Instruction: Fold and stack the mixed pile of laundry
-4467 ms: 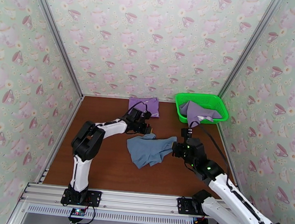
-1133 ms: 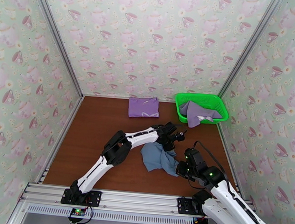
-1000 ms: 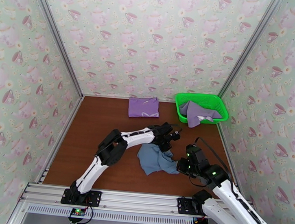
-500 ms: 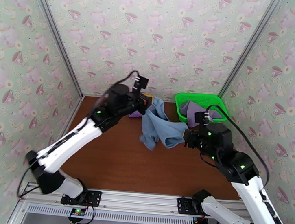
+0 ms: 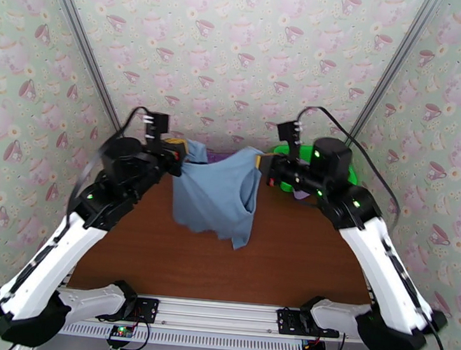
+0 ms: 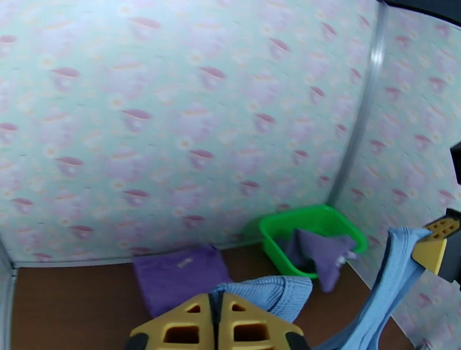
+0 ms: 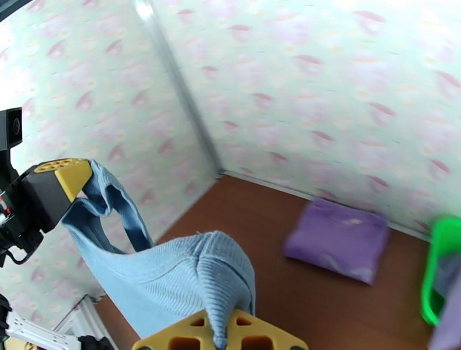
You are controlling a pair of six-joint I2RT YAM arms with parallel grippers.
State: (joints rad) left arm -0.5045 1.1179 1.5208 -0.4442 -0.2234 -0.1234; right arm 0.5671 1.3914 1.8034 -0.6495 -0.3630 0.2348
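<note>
**Left gripper** (image 5: pixel 181 159): I see its yellow jaws pressed together on one upper corner of the blue-grey garment (image 5: pixel 219 194). In the left wrist view, cloth bunches out from between the tips.

**Right gripper** (image 5: pixel 264 167): its jaws are likewise closed, pinching the opposite upper corner. In the right wrist view a ribbed fold of fabric rises from between its fingers (image 7: pixel 259 335).

**Arms:** both are raised and face each other across the cell. The two grippers are well apart and at about the same height.

**Blue-grey garment:** it hangs between the grippers above the table (image 5: pixel 300 261). Its upper edge sags slightly in the middle. The body falls as a broad sheet with an uneven lower hem and one longer tail at the lower right. From my station I cannot tell whether that tail touches the surface.

**Purple shirt** (image 6: pixel 178 276): it lies flat and folded at the far edge of the table, near the back wall, with a small white mark on its top face.

**Green basket** (image 6: pixel 271 227): it stands to the right of the shirt, in the far right corner.

**Lavender-grey garment** (image 6: pixel 320 253): it lies crumpled inside the basket, with one flap draped over the near rim.
</note>
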